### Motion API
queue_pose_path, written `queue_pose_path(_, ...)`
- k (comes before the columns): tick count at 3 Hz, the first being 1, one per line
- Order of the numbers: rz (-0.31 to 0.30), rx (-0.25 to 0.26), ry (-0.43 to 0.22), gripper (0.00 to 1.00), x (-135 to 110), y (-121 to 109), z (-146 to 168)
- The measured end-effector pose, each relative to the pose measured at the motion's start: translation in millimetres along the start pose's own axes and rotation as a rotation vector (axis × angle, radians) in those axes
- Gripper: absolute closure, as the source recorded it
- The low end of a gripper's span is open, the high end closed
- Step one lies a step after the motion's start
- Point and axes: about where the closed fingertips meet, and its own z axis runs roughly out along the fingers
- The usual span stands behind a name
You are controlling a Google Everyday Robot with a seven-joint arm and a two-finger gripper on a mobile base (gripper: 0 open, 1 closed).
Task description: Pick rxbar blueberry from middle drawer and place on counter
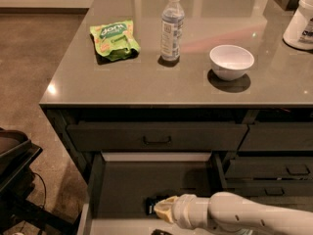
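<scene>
Room inside the wide shallow dark grey middle drawer (122,185) is mostly to the left and back, where the floor's bare. Small dark-wrapped rxbar blueberry (152,203) lies near front-centre, w/ my gripper (164,208) right at its right end; can't tell whether I'm clamped on it. Closed drawer front w/ black bar handle (156,137) sits above the drawer's back. Glossy grey-brown stone table (146,87) up top: front strip bare, green snack bag (115,39) left, clear plastic bottle (172,26) centre, white bowl (231,61) right, white tub (301,21) at far right edge.
</scene>
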Motion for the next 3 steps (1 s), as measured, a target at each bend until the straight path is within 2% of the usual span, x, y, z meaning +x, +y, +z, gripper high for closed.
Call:
queue_pose_path(1, -0.062, 0.05, 0.007, 1.0, -22.9, -10.7, -20.1)
queue_pose_path(2, -0.06, 0.057, 0.009, 0.85, -21.7, -9.4, -16.0)
queue_pose_path(3, -0.066, 0.077, 0.031, 0.62, -10.0, -18.9, 1.6)
